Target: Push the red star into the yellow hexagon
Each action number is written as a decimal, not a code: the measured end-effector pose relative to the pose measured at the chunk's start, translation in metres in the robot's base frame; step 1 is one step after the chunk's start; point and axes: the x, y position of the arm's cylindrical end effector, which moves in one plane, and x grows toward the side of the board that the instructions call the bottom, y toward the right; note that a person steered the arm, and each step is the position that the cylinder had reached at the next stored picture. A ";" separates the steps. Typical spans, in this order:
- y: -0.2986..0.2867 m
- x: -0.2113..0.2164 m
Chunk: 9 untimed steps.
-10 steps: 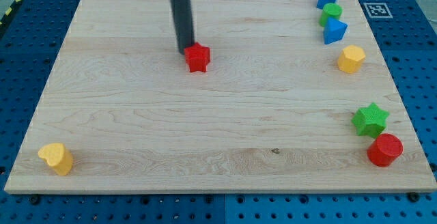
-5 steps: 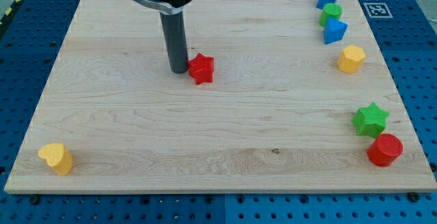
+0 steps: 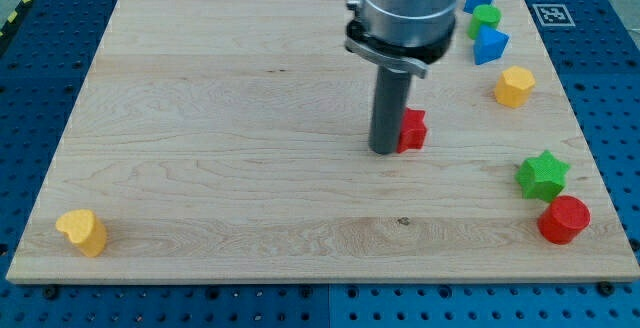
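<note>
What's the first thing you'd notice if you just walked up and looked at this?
The big dark rod coming down in the middle of the wooden board, with my tip pressed against the left side of the red star. Next, the cluster of bright blocks along the view's right edge, including the yellow hexagon, the green star and the red cylinder.

A rectangular wooden board (image 3: 200,168) of pale, straight-grained timber fills most of the view and rests on a blue perforated base plate (image 3: 30,98) with evenly spaced round holes, which shows along the view's left, right and bottom edges. A square black-and-white fiducial marker (image 3: 549,14) sits on the plate just beyond the board's top right corner, and a strip of yellow-and-black hazard tape (image 3: 15,13) runs diagonally at the view's top left. Lighting is even and diffuse, producing only soft shadows on the board.
</note>
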 end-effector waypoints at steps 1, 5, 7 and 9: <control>0.015 0.000; 0.011 -0.058; 0.027 -0.057; 0.062 -0.054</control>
